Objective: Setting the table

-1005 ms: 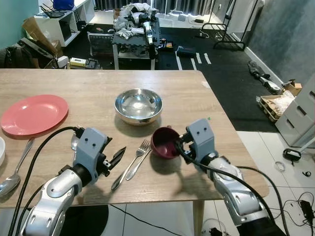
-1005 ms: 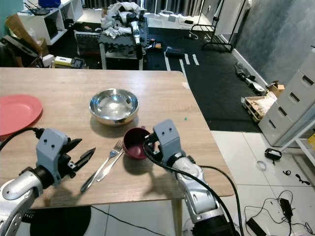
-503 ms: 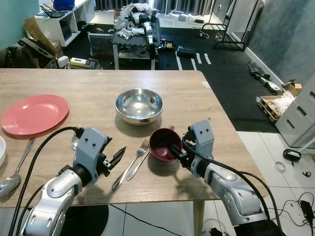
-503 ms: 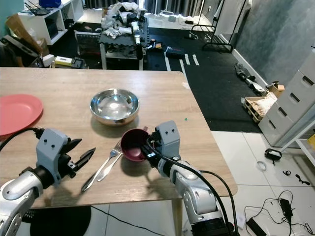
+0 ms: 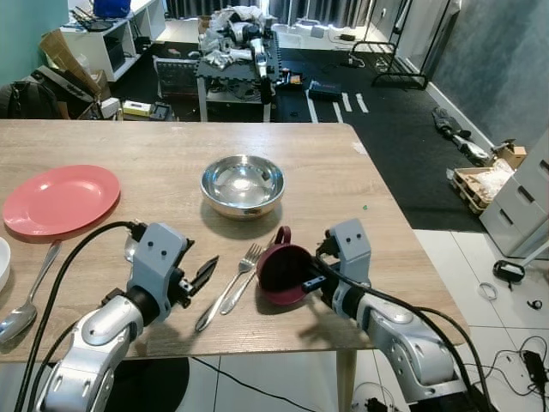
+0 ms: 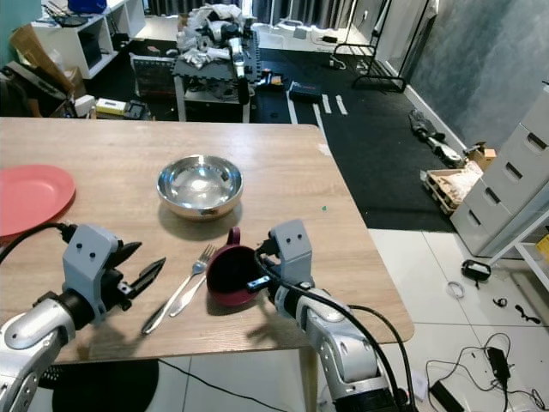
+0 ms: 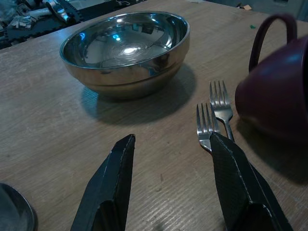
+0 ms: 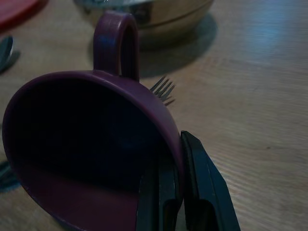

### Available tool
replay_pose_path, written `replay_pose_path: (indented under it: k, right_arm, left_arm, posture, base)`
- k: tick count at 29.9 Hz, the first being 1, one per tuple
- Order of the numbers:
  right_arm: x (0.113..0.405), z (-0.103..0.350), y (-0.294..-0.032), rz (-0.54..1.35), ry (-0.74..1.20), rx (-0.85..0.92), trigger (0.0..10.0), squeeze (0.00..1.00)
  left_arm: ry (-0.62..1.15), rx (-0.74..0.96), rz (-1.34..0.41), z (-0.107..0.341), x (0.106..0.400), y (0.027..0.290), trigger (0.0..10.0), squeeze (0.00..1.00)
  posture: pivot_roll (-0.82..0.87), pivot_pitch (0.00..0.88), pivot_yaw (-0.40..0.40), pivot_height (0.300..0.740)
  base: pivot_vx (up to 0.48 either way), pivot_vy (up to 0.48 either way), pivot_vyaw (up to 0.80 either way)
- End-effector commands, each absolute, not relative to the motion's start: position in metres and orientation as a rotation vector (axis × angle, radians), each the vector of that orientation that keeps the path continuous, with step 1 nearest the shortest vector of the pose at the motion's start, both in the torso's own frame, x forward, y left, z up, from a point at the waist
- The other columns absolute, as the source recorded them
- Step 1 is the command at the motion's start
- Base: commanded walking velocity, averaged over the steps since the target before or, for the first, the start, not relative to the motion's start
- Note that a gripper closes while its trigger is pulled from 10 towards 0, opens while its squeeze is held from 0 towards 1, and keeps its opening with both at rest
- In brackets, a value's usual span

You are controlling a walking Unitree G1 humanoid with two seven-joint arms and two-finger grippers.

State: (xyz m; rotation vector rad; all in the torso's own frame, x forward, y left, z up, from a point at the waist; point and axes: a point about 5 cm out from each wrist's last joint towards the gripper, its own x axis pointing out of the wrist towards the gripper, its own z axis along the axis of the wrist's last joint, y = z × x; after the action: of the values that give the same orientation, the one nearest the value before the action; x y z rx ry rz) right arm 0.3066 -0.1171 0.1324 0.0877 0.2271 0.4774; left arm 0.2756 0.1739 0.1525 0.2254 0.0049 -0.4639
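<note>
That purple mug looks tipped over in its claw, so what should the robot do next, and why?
Probably turn the mug level first. The right gripper pinches its rim, and it hangs tilted, mouth toward the robot, close beside the two forks. The left gripper hovers open nearby.

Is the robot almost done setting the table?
Not yet. The pink plate, steel bowl and two forks already lie on the table. The right gripper pinches the maroon mug's rim, tilted. The left gripper hovers open. Arranging places remains.
</note>
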Motion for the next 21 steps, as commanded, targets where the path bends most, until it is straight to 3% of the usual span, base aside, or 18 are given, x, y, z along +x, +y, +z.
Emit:
replay_pose_path:
  k: [1,10,11,18,21]
  right_arm:
    - [0.306,0.135,-0.121,0.46,0.214,0.125,0.0,0.0]
    - [0.314,0.172,-0.133,0.332,-0.006,0.363,0.0,0.0]
    - [0.314,0.183,-0.136,0.314,-0.081,0.392,10.0,0.0]
    - [0.314,0.191,-0.144,0.224,-0.159,0.397,10.0,0.0]
    - [0.312,0.17,-0.152,0.094,-0.115,0.282,10.0,0.0]
  left_arm:
    - [0.016,0.226,-0.459,0.148,0.276,0.174,10.0,0.0]
    - [0.006,0.219,-0.431,0.15,0.281,0.173,10.0,0.0]
    - [0.003,0.215,-0.428,0.151,0.282,0.172,10.0,0.0]
    - [0.001,0.205,-0.42,0.15,0.284,0.168,10.0,0.0]
    - [0.001,0.197,-0.39,0.149,0.285,0.168,10.0,0.0]
  posture:
    - [0.0,0.01,0.022,0.74]
    - [0.0,0.01,0.028,0.74]
    - [0.0,0.009,0.03,0.74]
    - [0.0,0.008,0.03,0.74]
    - [0.01,0.007,0.027,0.74]
  base:
    - [0.0,0.0,0.0]
    - [0.0,0.0,0.0]
    - [0.0,0.0,0.0]
    - [0.0,0.0,0.0]
    - [0.0,0.0,0.0]
